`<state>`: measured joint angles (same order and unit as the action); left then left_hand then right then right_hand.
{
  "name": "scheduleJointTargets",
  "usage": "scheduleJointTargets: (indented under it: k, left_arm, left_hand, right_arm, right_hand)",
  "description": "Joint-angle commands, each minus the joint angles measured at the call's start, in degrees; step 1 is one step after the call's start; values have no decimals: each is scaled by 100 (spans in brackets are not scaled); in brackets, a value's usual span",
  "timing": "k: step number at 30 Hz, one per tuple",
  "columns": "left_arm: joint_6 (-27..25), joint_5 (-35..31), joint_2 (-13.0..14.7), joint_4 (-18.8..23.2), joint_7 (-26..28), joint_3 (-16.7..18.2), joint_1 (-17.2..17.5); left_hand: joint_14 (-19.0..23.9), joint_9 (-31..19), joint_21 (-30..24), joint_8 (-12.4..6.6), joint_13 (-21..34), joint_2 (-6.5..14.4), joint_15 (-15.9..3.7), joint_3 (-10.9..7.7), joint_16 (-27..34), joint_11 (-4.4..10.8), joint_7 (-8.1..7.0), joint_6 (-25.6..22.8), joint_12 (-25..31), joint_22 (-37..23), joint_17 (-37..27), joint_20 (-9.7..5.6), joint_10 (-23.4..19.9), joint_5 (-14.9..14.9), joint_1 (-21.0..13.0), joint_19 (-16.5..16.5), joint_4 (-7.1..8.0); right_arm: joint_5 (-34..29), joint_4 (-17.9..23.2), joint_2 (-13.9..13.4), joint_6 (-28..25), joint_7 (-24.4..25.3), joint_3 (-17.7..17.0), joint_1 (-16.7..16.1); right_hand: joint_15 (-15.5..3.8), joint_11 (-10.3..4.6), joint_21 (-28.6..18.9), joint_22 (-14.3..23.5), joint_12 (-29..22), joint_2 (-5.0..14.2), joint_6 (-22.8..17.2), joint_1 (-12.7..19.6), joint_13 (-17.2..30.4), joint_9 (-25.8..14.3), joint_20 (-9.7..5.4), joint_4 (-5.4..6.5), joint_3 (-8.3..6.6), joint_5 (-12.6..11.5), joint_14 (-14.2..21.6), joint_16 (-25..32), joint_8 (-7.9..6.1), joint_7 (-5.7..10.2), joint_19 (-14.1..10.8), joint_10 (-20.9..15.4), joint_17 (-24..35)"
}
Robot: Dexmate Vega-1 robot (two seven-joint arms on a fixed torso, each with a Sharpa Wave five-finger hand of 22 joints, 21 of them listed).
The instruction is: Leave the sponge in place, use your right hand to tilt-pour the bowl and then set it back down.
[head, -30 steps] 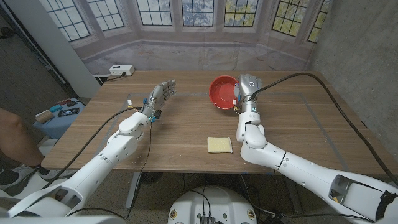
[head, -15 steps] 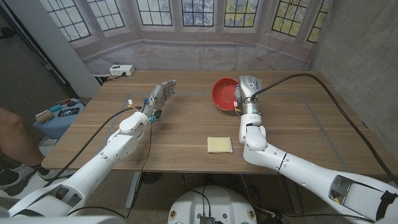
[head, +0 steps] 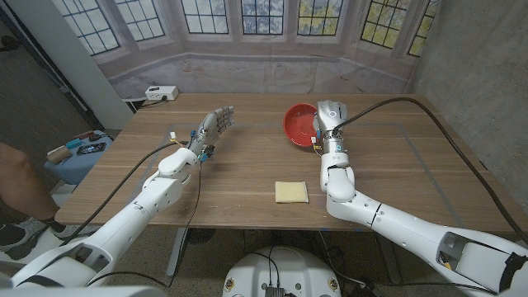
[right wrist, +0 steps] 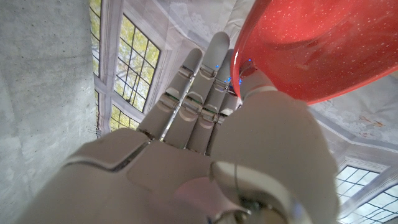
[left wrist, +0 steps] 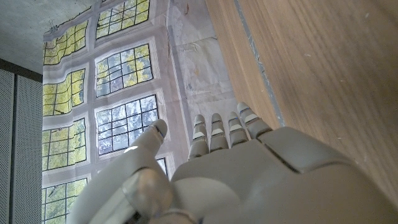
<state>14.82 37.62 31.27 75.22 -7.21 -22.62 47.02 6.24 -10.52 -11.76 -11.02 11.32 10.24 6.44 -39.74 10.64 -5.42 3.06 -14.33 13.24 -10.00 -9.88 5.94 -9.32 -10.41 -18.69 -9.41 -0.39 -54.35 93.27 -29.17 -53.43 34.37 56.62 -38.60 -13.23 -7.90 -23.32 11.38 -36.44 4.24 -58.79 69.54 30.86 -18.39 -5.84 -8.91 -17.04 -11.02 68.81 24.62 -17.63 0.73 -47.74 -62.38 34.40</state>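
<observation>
From the head camera I saw my right hand (head: 323,120) gripping the red bowl (head: 298,122) at its right rim, up at about one o'clock on the wooden table (head: 396,177); the bowl was tipped with its open face turned toward the camera and leftward, and whether any part of it touched the wood I could not tell. The yellow sponge (head: 291,192) lay flat near the table's front edge at about six o'clock, well apart from the bowl and from both hands. My left hand (head: 213,129) stood out at about eleven o'clock, holding nothing, fingers straight and close side by side. A white power strip (head: 162,93) sat at the far left corner. In the left wrist camera the left hand (left wrist: 249,174) showed its fingers (left wrist: 214,134) extended together with the thumb set apart, nothing between them. In the right wrist camera the right hand (right wrist: 211,143) had its fingers (right wrist: 199,87) straight and pressed together against the outside of the bowl (right wrist: 317,50), with the thumb at the rim, pinching the wall.
</observation>
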Motion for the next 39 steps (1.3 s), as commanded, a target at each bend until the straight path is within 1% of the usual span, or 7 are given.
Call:
scheduleJointTargets:
  k: [1,10,15,16,22,30,39]
  left_arm:
    - [-31,4,2,-69,-115,-34,-74]
    - [-16,32,15,-90,-205,-33,-86]
    - [-7,27,44,-63,-200,-19,-56]
    - [-3,20,51,-61,-202,-20,-56]
    - [21,30,59,-72,-226,-6,-57]
    - [5,49,65,-127,-286,-8,-92]
    - [-28,54,57,-204,-336,-21,-158]
  left_hand:
    - [34,-30,8,-2,22,-27,18,-4,-11,1,17,-37,-9,-28,-13,-9,-48,-31,-16,-42,-17]
    - [34,-30,10,-2,23,-23,28,-5,-11,3,16,-43,-13,-28,-15,-1,-48,-31,-9,-39,-9]
    - [38,-30,6,-5,23,-24,23,-9,-11,7,17,-56,-13,-28,-14,-11,-55,-31,-9,-48,-10]
    - [37,-30,7,-6,23,-24,21,-10,-12,3,18,-60,-13,-28,-14,-6,-56,-32,-9,-47,-10]
    - [39,-31,8,-5,24,-26,21,-11,-12,3,12,-62,-14,-28,-12,-8,-59,-32,-11,-45,-14]
    - [40,-31,7,-4,24,-25,16,-13,-13,-1,13,-67,-16,-28,-9,-7,-64,-32,-16,-48,-21]
    - [35,-31,8,-3,25,-20,16,-10,-14,1,12,-72,-23,-28,-13,-9,-58,-31,-12,-49,-16]
  right_arm:
    - [-278,-225,106,89,362,-129,-11]
    - [-278,-331,225,222,749,-245,-59]
    - [-250,-367,273,261,840,-268,-85]
    - [-210,-352,281,295,861,-291,-101]
    - [-172,-370,309,358,964,-322,-114]
    - [-102,-428,350,404,1019,-344,-116]
    - [7,-382,321,435,899,-365,-115]
  right_hand:
    - [-38,-19,-26,0,2,141,6,171,30,-20,-319,8,25,-38,6,-45,-16,34,60,55,37]
    - [-39,-4,-41,-3,-3,153,28,178,47,-35,-329,11,41,-44,-2,-89,-12,45,91,54,72]
    - [-40,-29,-51,-4,8,154,17,186,46,-40,-332,8,51,-48,-6,-115,-17,47,111,72,93]
    - [-40,-11,-55,-4,5,157,21,188,42,-39,-332,9,53,-49,-5,-122,-14,42,114,57,99]
    - [-41,-16,-67,-6,5,161,23,192,50,-41,-341,10,63,-52,2,-140,-13,48,123,61,121]
    - [-41,-29,-82,-8,9,162,20,198,47,-47,-344,10,76,-56,9,-164,-14,56,135,56,147]
    - [-40,-25,-100,-11,6,171,16,201,59,-51,-340,15,92,-60,24,-192,-15,63,154,55,183]
